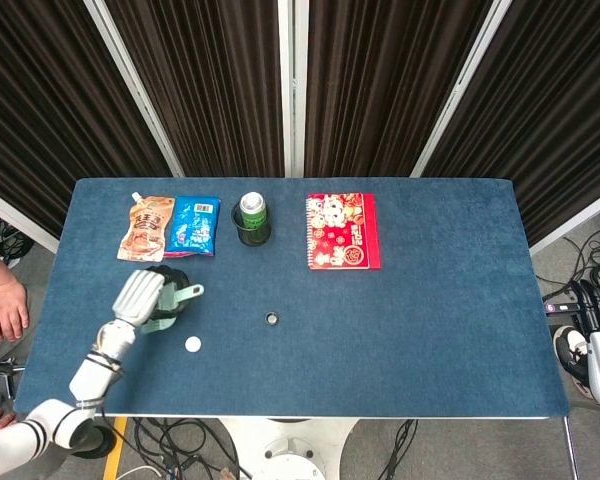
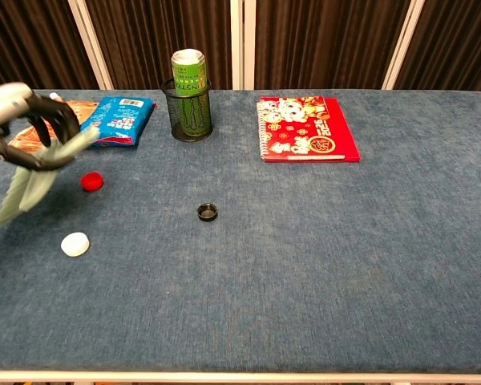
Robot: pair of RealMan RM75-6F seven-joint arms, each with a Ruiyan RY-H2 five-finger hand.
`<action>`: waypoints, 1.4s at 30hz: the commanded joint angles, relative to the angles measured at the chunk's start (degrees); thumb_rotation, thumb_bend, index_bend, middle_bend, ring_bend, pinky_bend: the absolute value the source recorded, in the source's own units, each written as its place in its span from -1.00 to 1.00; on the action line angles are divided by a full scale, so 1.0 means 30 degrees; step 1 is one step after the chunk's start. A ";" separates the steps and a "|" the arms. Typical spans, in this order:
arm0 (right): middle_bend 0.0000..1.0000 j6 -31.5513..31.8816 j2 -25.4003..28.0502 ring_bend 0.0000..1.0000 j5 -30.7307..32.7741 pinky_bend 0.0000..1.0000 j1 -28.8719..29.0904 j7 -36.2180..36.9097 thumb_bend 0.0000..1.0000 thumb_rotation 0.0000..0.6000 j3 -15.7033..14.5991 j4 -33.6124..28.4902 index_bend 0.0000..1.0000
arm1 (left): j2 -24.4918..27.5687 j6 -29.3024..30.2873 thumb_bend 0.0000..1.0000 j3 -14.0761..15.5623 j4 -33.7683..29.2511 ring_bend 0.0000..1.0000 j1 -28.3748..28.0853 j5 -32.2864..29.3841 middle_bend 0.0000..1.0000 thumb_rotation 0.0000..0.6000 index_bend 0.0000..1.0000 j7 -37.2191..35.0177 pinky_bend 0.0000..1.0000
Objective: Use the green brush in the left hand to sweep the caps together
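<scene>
My left hand (image 2: 18,119) grips the green brush (image 2: 34,180) by its handle and holds it tilted, lifted off the cloth at the table's left side. In the head view the same left hand (image 1: 140,296) covers most of the brush, and its handle (image 1: 186,293) sticks out to the right. A red cap (image 2: 91,181) lies just right of the bristles. The white cap (image 2: 75,244) (image 1: 193,344) sits nearer the front edge. The black cap (image 2: 208,212) (image 1: 272,319) lies toward the table's middle. My right hand (image 1: 592,305) hangs off the table's right edge, fingers apart, holding nothing.
At the back stand a mesh cup with a green can (image 2: 189,92), a blue snack bag (image 2: 116,119), an orange pouch (image 2: 58,122) and a red notebook (image 2: 307,128). A person's hand (image 1: 5,305) rests beyond the left edge of the blue table (image 1: 430,330).
</scene>
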 commanded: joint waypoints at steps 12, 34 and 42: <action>-0.83 0.0490 0.0439 -1.00 -0.0204 -1.00 -0.0322 -0.1187 -0.48 1.00 -0.0051 -0.1320 -1.00 | -0.3165 -0.0863 -0.11 0.0501 0.9773 -0.16 -0.2993 0.2406 0.15 1.00 0.09 -1.1877 -0.07; -0.83 0.1008 0.0610 -1.00 -0.0426 -1.00 -0.0847 -0.1913 -0.49 1.00 -0.0242 -0.2111 -1.00 | -0.5305 -0.0075 -0.11 0.2400 1.1101 -0.16 -0.5836 0.4321 0.16 1.00 0.10 -1.5083 -0.09; -0.83 0.1250 0.0582 -1.00 -0.0484 -1.00 -0.1095 -0.1174 -0.49 1.00 -0.0294 -0.1668 -1.00 | -0.5095 -0.0816 -0.11 0.1900 0.8101 -0.14 -0.7181 0.4040 0.17 1.00 0.10 -1.3575 -0.08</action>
